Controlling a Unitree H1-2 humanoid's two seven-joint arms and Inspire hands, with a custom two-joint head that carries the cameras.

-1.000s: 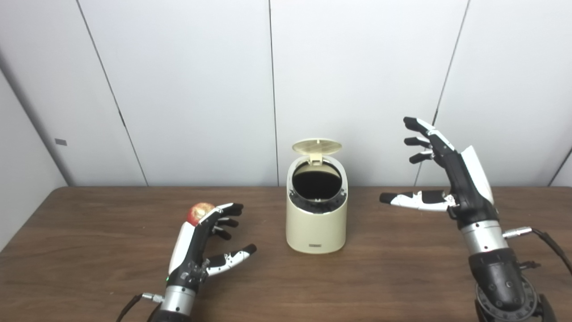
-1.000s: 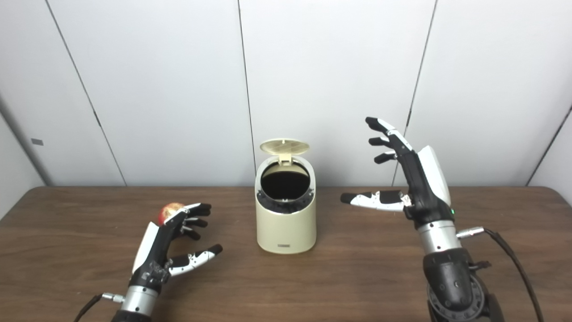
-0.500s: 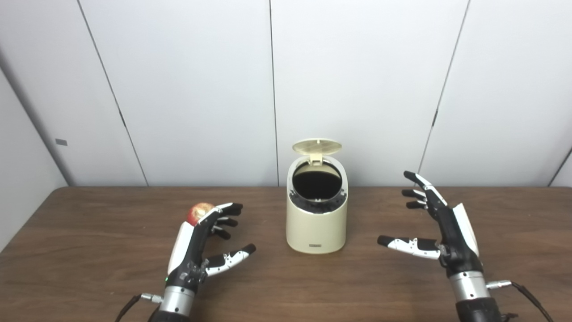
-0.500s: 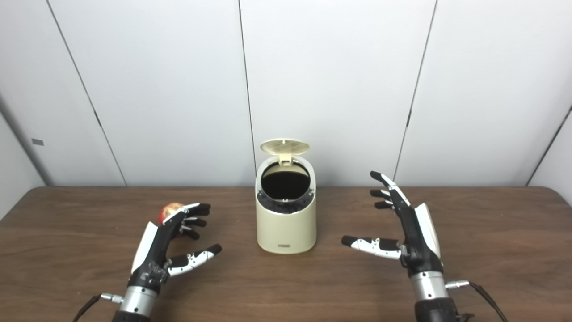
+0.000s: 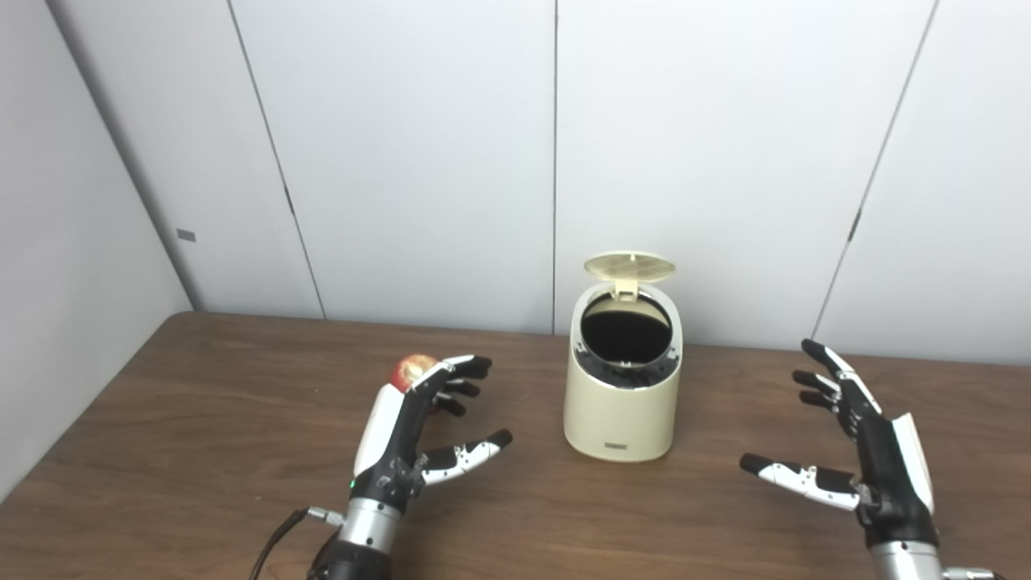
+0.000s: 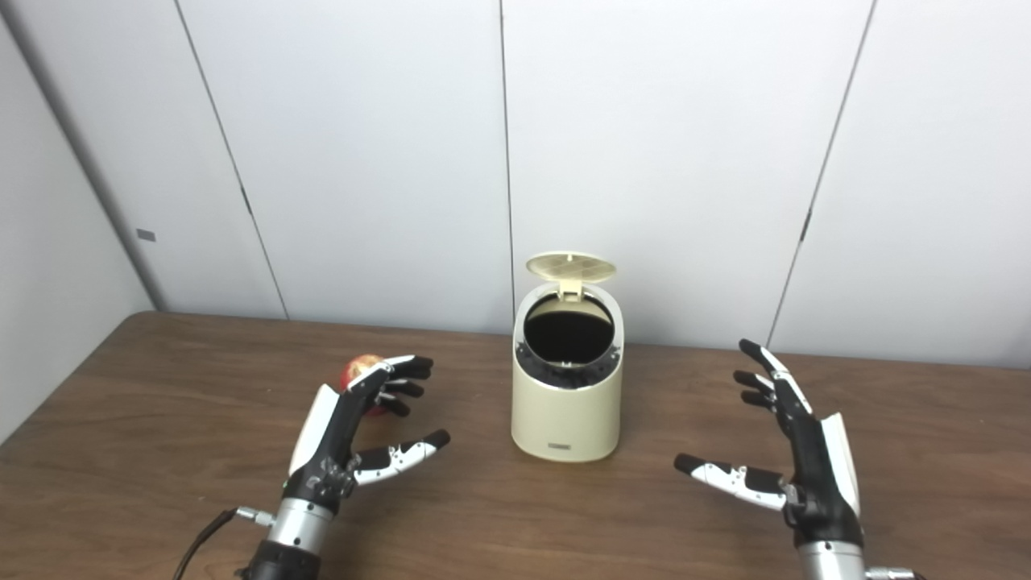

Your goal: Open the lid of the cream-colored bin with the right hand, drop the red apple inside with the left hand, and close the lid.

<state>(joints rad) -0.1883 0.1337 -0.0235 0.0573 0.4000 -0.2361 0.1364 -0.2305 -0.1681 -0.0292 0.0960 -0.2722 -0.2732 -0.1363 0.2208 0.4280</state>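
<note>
The cream-colored bin (image 5: pixel 622 403) stands on the brown table (image 5: pixel 201 419), a little right of middle. Its round lid (image 5: pixel 629 267) is flipped up at the back, and the dark opening (image 5: pixel 626 332) shows. The red apple (image 5: pixel 411 370) rests on the table left of the bin, partly hidden behind my left hand's fingertips (image 5: pixel 459 379). My left hand (image 5: pixel 419 431) is open, fingers spread, just in front of the apple and not holding it. Low over the table to the right of the bin, my right hand (image 5: pixel 858 447) is open and holds nothing.
White wall panels (image 5: pixel 403 161) stand right behind the table's far edge, and a side wall (image 5: pixel 56 266) closes in on the left. A cable (image 5: pixel 278 541) trails from the left wrist over the table's near edge.
The camera has turned left, shifting the whole scene right. My right hand has dropped from beside the lid to low over the table. The left hand, apple and bin stay put.
</note>
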